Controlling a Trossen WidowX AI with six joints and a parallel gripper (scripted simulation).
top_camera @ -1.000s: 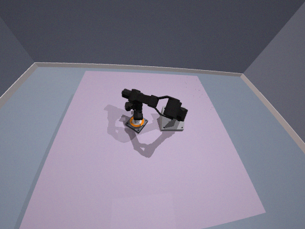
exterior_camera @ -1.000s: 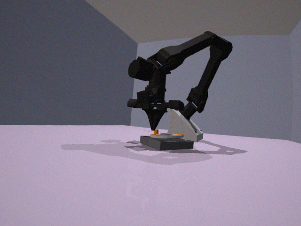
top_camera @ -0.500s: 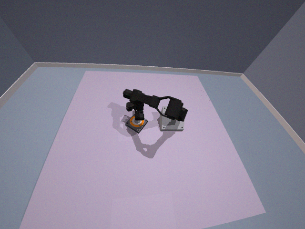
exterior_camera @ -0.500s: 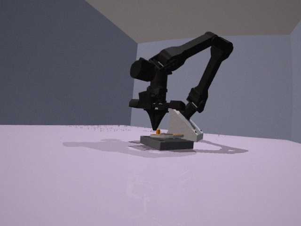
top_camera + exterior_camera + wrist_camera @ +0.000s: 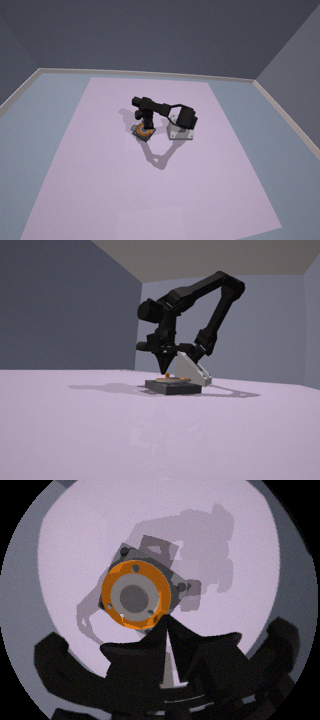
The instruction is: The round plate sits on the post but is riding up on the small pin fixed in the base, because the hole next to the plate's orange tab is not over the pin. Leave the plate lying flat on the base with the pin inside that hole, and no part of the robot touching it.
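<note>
On the lilac desk (image 5: 77, 420), the orange-rimmed round plate (image 5: 172, 380) rests on the dark square base (image 5: 173, 387). Black pincer (image 5: 163, 372), fully shut and empty, hovers just above the orange tab (image 5: 167, 375); nudge sideways, rotating gently.

Plate (image 5: 136, 599) smooth matt orange-grey; base (image 5: 172, 388) matt dark; hand (image 5: 163, 372) matt black.

Access around the base (image 5: 172, 389):
- Above the plate (image 5: 172, 380) — taken up by the gripper (image 5: 163, 373), jaws shut and empty, tip just over the orange tab (image 5: 167, 375); no gap is seen between them.
- Behind — blocked by the arm's grey mount (image 5: 191, 369), set near the base.
- Front and left sides — bordered only by the mat (image 5: 103, 426), with nothing standing on it there.
</note>
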